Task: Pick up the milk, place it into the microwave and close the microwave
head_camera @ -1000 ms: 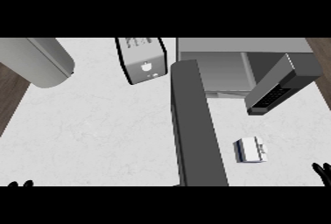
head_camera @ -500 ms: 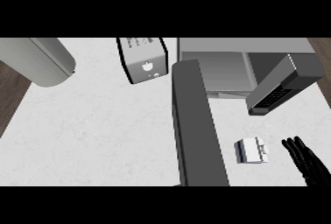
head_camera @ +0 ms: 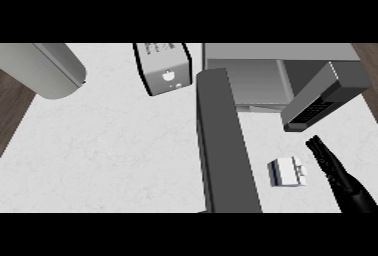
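— Milk carton (head_camera: 286, 172): where is it?
— Lying on the white counter (head_camera: 111, 150), just right of the open microwave door (head_camera: 225, 145).
— And the right hand (head_camera: 341, 176)?
— Just right of the carton, not touching, fingers straight and held together, pointing toward the microwave (head_camera: 295, 75).

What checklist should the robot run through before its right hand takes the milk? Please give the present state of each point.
1. Milk carton in view on the counter: ok.
2. Right hand beside the carton, fingers straight: ok.
3. Hand touching the carton: not ok, a gap shows between them.
4. Microwave door open, so the cavity can take the carton: ok.
5. Space between carton and door for fingers: cannot tell.
6. Left hand out of the way: ok, it shows nowhere in the head view.
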{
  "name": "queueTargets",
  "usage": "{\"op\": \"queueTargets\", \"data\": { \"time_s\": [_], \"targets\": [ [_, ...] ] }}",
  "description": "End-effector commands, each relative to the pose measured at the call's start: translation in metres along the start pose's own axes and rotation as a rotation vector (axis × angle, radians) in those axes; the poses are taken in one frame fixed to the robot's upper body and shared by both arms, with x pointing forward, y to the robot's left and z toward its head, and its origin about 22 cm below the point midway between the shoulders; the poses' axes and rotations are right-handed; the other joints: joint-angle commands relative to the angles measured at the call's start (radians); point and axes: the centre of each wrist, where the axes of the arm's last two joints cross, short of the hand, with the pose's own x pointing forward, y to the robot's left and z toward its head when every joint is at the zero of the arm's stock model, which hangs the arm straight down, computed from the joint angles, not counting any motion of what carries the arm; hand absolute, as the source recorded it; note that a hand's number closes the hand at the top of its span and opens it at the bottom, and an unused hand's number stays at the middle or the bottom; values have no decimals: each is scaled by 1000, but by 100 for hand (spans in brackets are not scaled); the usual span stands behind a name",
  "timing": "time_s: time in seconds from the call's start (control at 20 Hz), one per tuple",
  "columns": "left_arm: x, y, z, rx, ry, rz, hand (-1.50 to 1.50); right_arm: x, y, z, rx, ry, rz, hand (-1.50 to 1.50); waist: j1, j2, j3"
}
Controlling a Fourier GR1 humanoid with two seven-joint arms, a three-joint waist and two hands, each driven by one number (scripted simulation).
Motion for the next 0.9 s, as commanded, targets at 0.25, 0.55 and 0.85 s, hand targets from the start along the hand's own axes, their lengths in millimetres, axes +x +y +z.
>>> {"op": "queueTargets", "data": {
  "time_s": [0.25,0.55,0.85],
  "targets": [
    [4,13,18,-2,6,-5,-150,-55,-4,-5,-31,59,73,-150,3,0,0],
    [6,15,10,1,-2,13,-150,-83,-17,-12,-5,53,12,-150,-1,3,1],
    [18,15,33,7,15,3,-150,-99,-3,8,78,108,22,-150,5,-1,0]
  ]
}}
